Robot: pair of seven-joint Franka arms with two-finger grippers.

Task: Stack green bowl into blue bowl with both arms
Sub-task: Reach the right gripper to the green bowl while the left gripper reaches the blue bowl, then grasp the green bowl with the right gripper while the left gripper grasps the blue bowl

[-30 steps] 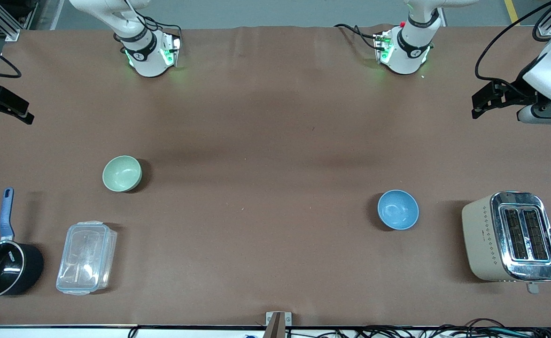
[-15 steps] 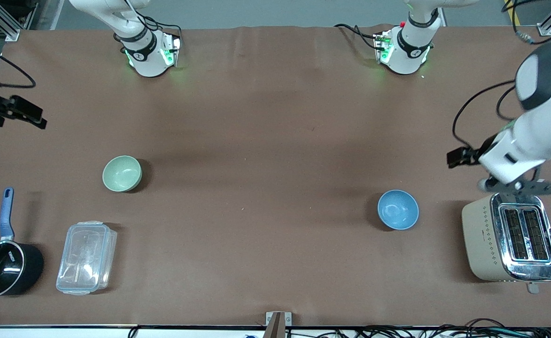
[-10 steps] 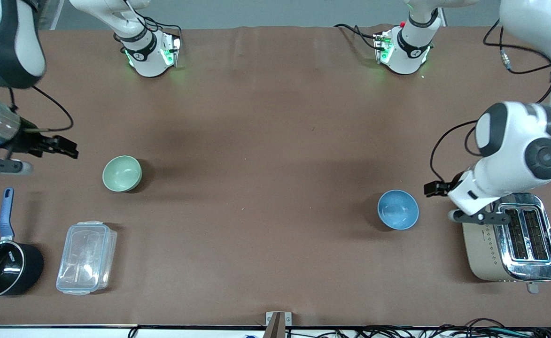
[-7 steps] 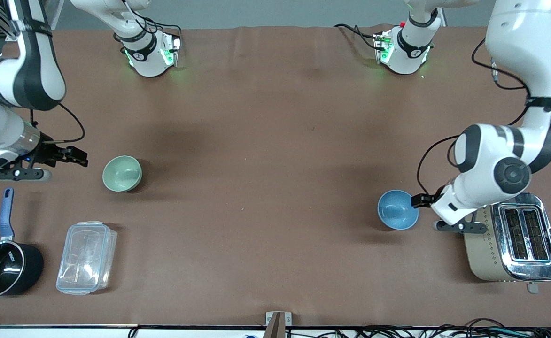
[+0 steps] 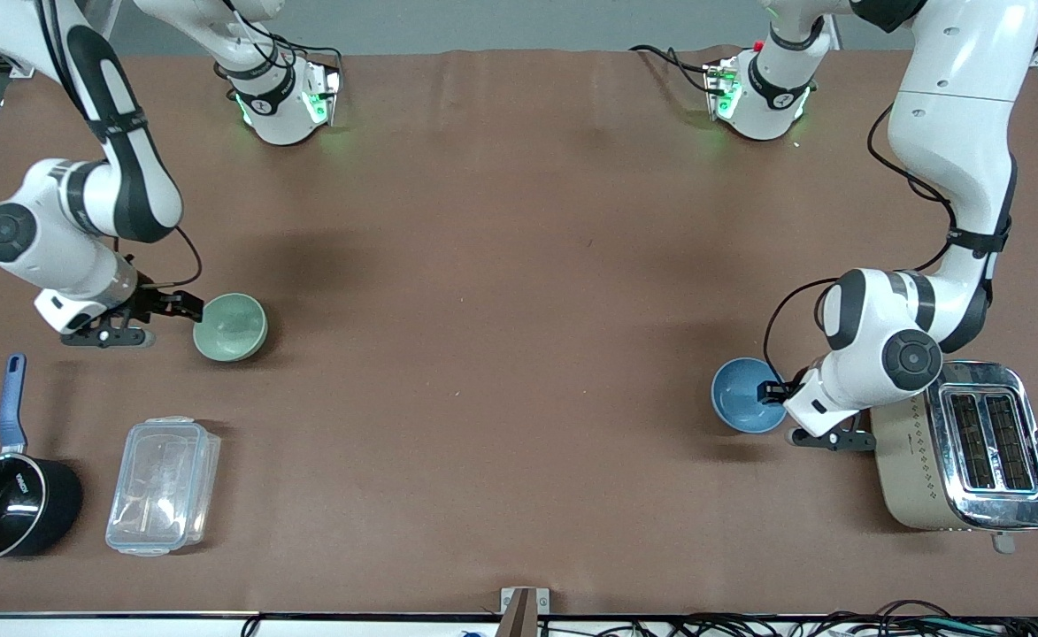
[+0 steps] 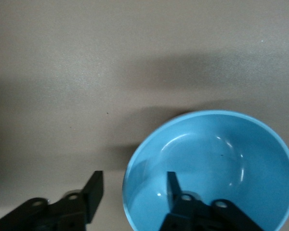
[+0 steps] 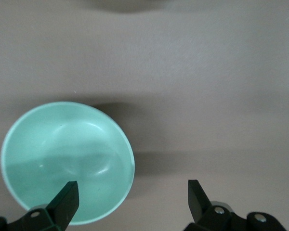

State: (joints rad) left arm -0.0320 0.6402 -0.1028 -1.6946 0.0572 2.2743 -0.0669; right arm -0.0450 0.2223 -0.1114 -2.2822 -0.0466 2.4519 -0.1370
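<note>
toaster [image 5: 961,447] beside blue bowl [image 5: 744,394]

Setting: we record a robotics lab staged with kitchenware. Evidence we note: two white arms bolted at bases with green lights [image 5: 287,104] along one edge of a tabletop [image 5: 519,265] under plain brown covering; bundled cables [image 5: 837,624] along the edge nearest the front camera; aluminium framing [image 5: 5,44] at a corner. Household props: toaster [image 5: 965,447], saucepan [image 5: 5,495], clear lidded container [image 5: 163,487].

Both arms swung in: left gripper [image 5: 771,390] reached blue bowl [image 5: 742,398], right gripper [image 5: 189,307] seemingly green bowl [image 5: 234,327].
</note>
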